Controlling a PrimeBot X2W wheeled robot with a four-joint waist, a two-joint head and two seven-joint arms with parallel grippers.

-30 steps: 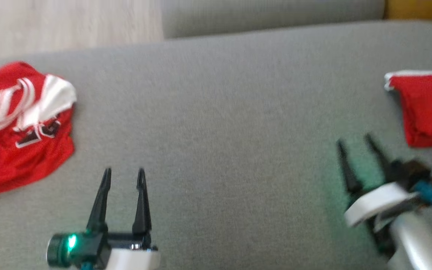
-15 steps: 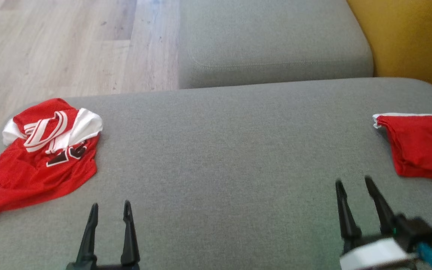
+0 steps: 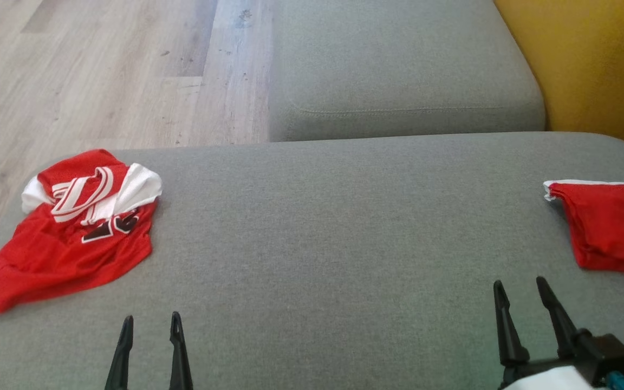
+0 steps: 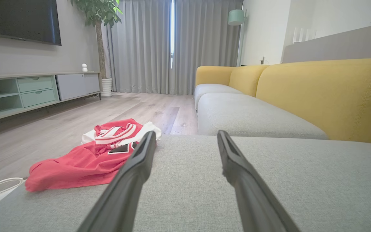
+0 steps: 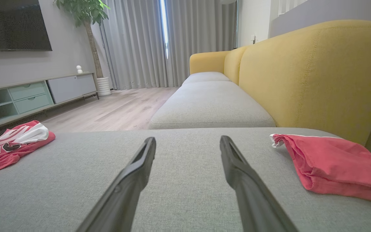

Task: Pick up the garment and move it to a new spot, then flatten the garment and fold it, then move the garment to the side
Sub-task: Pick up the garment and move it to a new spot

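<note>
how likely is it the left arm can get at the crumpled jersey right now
Probably yes: the jersey lies ahead and to the left of the open left fingers, with only bare grey cushion between them.

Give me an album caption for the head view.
Left gripper and right gripper, both open, over a sofa; jersey left, red garment right.

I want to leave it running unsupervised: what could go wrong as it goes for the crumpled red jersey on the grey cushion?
The crumpled red-and-white mesh jersey lies near the left edge of the grey fabric cushion, so a dragging grasp might pull it onto the wooden floor. It is bunched in layers; the open left gripper may catch only one. The folded red garment lies close to the open right gripper and could get knocked.
</note>
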